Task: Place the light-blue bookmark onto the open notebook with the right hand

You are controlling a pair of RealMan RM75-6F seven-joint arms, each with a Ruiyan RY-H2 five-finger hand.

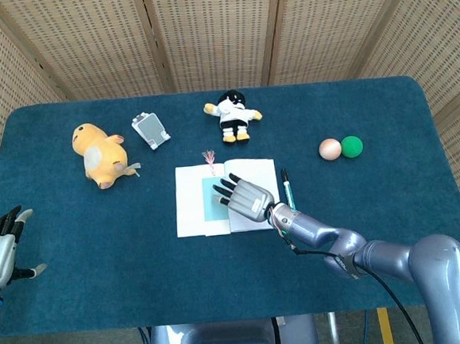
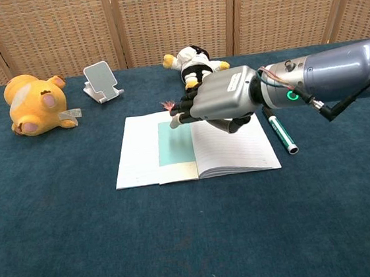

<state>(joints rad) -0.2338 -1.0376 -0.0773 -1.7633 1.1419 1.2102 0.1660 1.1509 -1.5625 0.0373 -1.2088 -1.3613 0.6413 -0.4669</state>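
Deep teal cloth covers the table (image 2: 64, 244), a light-blue bookmark (image 2: 174, 143) with a pink tassel lies on the white lined notebook (image 2: 232, 150), near a yellow plush (image 2: 32, 105), a black-and-white doll (image 2: 194, 65), a black-capped pen (image 2: 280, 135), and peach (image 1: 330, 149) and green (image 1: 351, 146) balls.

No text can be read — no labels, brands or numbers.
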